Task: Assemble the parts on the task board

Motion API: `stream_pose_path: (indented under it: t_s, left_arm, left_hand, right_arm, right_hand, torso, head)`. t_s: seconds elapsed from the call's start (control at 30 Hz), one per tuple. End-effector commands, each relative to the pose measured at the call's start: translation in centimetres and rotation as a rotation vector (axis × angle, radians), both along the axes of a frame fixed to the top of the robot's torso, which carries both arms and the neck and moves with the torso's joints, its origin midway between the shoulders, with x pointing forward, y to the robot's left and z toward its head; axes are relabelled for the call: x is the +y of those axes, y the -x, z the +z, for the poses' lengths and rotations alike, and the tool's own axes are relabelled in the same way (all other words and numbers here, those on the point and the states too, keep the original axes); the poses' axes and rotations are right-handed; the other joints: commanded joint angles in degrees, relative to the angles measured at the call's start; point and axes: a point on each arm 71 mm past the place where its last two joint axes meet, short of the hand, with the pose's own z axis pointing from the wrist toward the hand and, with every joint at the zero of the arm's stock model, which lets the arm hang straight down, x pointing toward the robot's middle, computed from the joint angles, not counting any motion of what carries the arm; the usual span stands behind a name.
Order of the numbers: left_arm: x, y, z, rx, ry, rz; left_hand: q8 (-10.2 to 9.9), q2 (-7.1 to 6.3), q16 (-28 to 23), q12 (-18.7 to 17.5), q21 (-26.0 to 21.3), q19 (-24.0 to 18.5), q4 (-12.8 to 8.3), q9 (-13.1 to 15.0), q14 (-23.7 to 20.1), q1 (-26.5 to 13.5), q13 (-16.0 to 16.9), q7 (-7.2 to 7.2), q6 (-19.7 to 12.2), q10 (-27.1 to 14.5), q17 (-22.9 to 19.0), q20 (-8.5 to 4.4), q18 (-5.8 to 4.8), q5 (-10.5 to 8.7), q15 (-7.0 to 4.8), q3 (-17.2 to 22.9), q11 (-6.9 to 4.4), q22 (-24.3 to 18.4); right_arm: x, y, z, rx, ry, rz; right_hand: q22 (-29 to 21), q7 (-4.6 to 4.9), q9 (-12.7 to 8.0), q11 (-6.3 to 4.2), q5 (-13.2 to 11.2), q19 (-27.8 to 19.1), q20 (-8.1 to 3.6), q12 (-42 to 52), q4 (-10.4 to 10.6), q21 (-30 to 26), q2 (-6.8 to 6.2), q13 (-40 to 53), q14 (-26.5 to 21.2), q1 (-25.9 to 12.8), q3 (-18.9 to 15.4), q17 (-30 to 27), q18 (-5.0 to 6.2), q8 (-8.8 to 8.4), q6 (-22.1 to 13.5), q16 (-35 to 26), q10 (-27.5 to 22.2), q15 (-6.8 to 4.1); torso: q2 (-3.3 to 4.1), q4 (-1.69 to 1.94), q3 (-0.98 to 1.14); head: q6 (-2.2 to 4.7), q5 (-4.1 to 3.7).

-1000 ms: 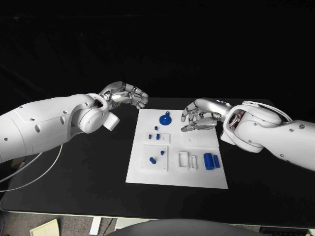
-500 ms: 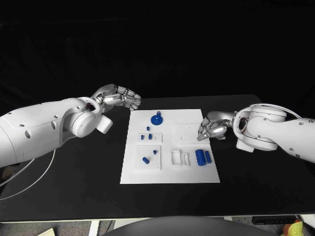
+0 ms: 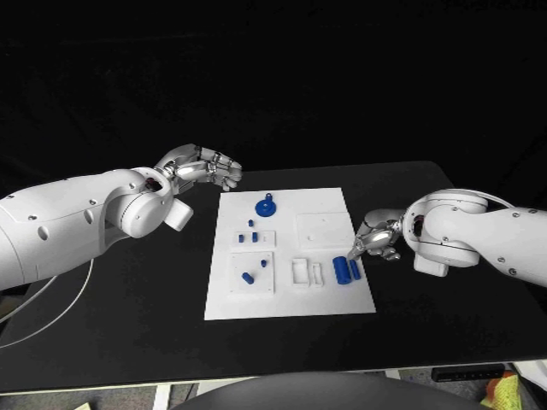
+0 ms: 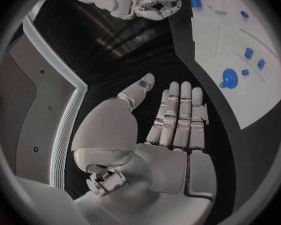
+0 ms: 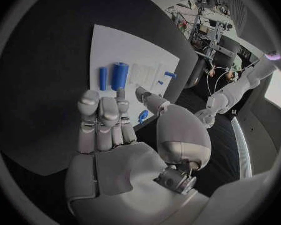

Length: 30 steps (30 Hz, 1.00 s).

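Note:
The white task board (image 3: pixel 323 299) lies in the middle of the black table. On it are a round blue disc with a tab (image 3: pixel 265 207), several small blue pieces (image 3: pixel 250 237) and two blue cylinders (image 3: pixel 343 268) side by side near its right edge. My right hand (image 3: pixel 374 237) hovers at that right edge, just beyond the cylinders (image 5: pixel 120 76), its fingers (image 5: pixel 100 110) pointing at them and holding nothing. My left hand (image 3: pixel 200 166) hangs off the board's far left corner, fingers (image 4: pixel 178 115) straight, thumb apart, palm bare. The disc (image 4: pixel 228 77) lies ahead of it.
White blocks (image 3: pixel 301 270) stand on the board beside the cylinders. A raised white square (image 3: pixel 320 228) sits in the board's right half. Black tabletop (image 3: pixel 126 307) surrounds the board, with edges near and right.
The camera has shifted. My right hand has come from over the board's far right part toward me, down to the right edge by the cylinders. The left hand has kept its place.

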Motion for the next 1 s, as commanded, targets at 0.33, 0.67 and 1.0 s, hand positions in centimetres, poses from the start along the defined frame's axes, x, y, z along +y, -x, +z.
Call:
stream_pose_path:
  t_s: [0.33, 0.67, 1.0]
  left_arm:
    - [-0.3, 0.1, 0.0, 0.0, 0.019, -0.019]
    - [-0.2, 0.1, 0.0, 0.005, 0.024, -0.018]
    - [-0.2, 0.1, 0.0, 0.006, 0.024, -0.019]
  left_hand:
    - [0.4, 0.12, -0.4, -0.1, -0.4, -0.1, 0.4, -0.1, 0.5, -0.6, -0.1, 0.0, -0.5, -0.4, 0.1, 0.27, 0.55, -0.01, 0.07, -0.1, 0.07, 0.1]
    - [0.4, 0.14, -0.5, -0.1, -0.4, -0.1, 0.5, -0.1, 0.5, -0.6, -0.1, 0.0, -0.6, -0.4, 0.2, 0.26, 0.56, -0.01, 0.07, -0.1, 0.07, 0.1]
    - [0.4, 0.14, -0.5, -0.1, -0.5, -0.1, 0.5, -0.1, 0.5, -0.6, -0.1, 0.0, -0.6, -0.4, 0.2, 0.26, 0.57, -0.01, 0.07, -0.1, 0.07, 0.1]
  right_arm:
    - [1.0, 0.4, -2.2, 0.085, 0.026, -0.023]
    - [1.6, 0.2, -3.9, 0.097, 0.039, -0.017]
    - [2.6, 0.0, -4.0, 0.064, 0.044, -0.004]
  right_hand:
    - [0.3, -0.05, 0.7, -0.17, -0.2, 1.2, -1.15, 0.3, 0.7, 0.5, -0.35, 0.6, 0.3, -5.4, -4.3, 0.4, 3.54, 0.19, 0.7, 0.8, 0.3, -0.12]
    - [0.7, -0.15, 0.6, -0.19, -0.1, 0.4, -1.85, -0.1, -3.1, 0.6, 2.8, 1.4, -0.1, -10.2, -11.1, 0.7, 3.54, -1.06, 0.6, 0.9, 0.1, -0.23]
    - [0.7, -0.24, 0.5, -0.27, -0.1, 0.3, -2.0, -0.2, -4.1, 0.6, 3.24, 1.5, -0.1, -10.6, -11.8, 0.7, 3.54, -1.25, 0.9, 0.9, 0.2, -0.31]
  torso:
    - [0.14, 0.02, -0.08]
    - [0.24, -0.03, -0.18]
    - [0.28, -0.01, -0.19]
  head:
    - [-0.2, -0.25]
    - [-0.43, -0.17]
    - [-0.66, 0.37]
